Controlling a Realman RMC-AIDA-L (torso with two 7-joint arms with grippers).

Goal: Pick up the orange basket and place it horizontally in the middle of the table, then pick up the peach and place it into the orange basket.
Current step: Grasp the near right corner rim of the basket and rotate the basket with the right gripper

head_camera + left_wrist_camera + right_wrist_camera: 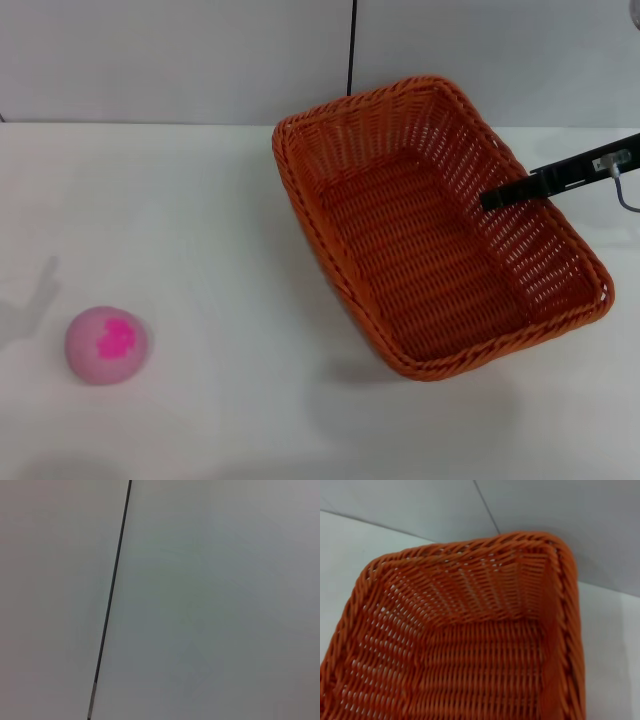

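Head view: orange basket [430, 230] on the white counter [200, 200], near the far edge and right of the middle, long axis slanting from the far edge toward the near right corner, not yet level. Woven wicker, holes in the flared sides, braided rim. Right tool [500, 195] over the basket's right rim; open or closed, cannot tell. Round, soft-looking pink peach [107, 345] well apart, near the near left corner, nearer the left arm.

Left wrist view: only plain wall. Left tool not seen.

Right wrist view: basket's woven inside just below, corner and rim close.
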